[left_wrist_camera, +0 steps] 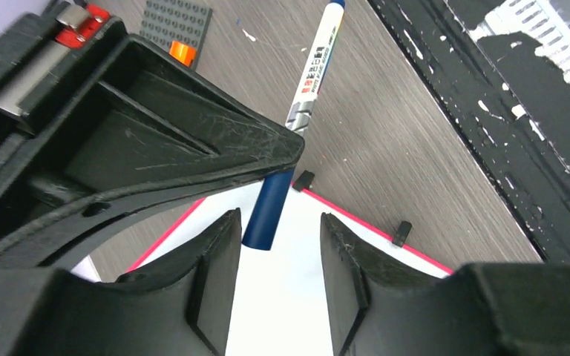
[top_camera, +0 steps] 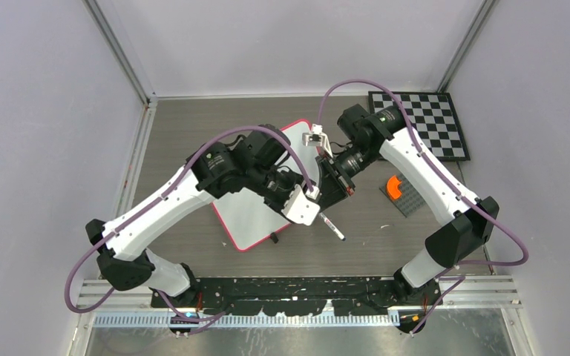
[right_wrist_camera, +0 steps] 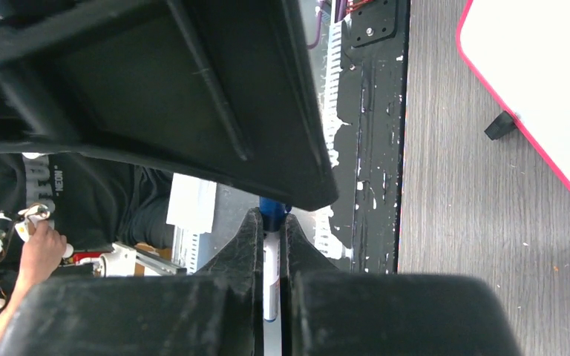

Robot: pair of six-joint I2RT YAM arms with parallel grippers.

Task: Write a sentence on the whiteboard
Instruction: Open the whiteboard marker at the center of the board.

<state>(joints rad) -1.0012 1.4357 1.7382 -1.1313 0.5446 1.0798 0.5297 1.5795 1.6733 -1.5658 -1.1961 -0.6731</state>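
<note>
The whiteboard (top_camera: 256,211) lies flat mid-table, white with a red-pink rim, largely covered by my left arm. The parts that show are blank; no sentence is visible. My right gripper (top_camera: 329,194) is shut on a white marker (top_camera: 333,227) with blue ends, held tilted above the board's near corner. In the right wrist view the fingers (right_wrist_camera: 251,237) pinch the marker (right_wrist_camera: 271,256). My left gripper (left_wrist_camera: 278,245) is open, with the marker's blue cap (left_wrist_camera: 269,211) just at its fingertips, untouched. The board (left_wrist_camera: 282,297) and a black clip (left_wrist_camera: 401,231) lie below.
A black-and-white checkerboard (top_camera: 423,122) lies at the back right. A grey studded plate (top_camera: 404,194) with an orange piece (top_camera: 395,185) sits right of the board. The black mounting rail (top_camera: 297,289) runs along the near edge. A person's hand (right_wrist_camera: 41,248) shows beyond the table.
</note>
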